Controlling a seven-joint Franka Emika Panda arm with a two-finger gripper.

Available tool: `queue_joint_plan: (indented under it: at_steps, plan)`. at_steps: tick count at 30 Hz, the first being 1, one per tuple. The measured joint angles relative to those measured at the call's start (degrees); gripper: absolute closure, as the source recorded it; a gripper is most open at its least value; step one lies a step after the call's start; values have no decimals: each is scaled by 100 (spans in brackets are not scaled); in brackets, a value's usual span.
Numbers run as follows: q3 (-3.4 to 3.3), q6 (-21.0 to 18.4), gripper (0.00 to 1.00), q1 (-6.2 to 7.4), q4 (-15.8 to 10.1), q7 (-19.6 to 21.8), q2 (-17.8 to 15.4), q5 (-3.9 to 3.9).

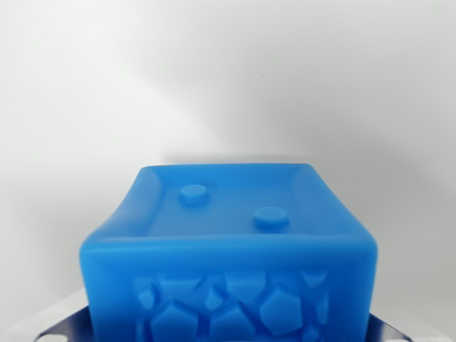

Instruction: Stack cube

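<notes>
Wrist view only. Blue cube point(228, 249) fills lower centre of frame, very close to camera, cut off by bottom edge. Translucent, glossy blue, soft rounded corners. Top face recessed with raised rim all round; two round studs on it, one point(193, 193) toward wrist view's left and farther back, other point(271, 217) toward wrist view's right and nearer. Near face embossed with irregular faceted stone-like pattern, pentagon and wedge shapes packed together. Cube slightly wider at near edge than at far edge in this perspective, sitting square to camera, not visibly tilted. Dark blue ridged parts at both bottom corners, one at wrist view's left point(68, 329), one at wrist view's right point(388, 331), flanking cube's lower sides; likely fingers of hand, touching or just beside cube's flanks, contact itself hidden by cube and frame edge. Hand state: cannot tell for sure, fingertips out of clear view, cube sits between them. Background plain white and pale grey, soft shading, faint horizontal line behind cube's far edge; table or wall, cannot tell which. Underside of cube not visible, so cannot tell whether resting on a surface or lifted.
</notes>
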Motion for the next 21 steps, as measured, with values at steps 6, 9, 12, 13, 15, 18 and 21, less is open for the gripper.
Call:
queue_joint_plan:
  at_steps: [6, 9, 12, 13, 15, 18, 21]
  plan:
    - [8, -131, 100, -7, -51, -3, -181, 2]
    - [12, -204, 100, -9, -77, -5, -285, 5]
    - [17, -280, 100, -11, -96, -8, -379, 9]
    - [19, -309, 100, -12, -105, -8, -417, 11]
    - [22, -357, 100, -14, -118, -10, -478, 14]
    - [27, -451, 100, -17, -139, -14, -603, 21]
    - [32, -552, 100, -19, -150, -18, -721, 31]
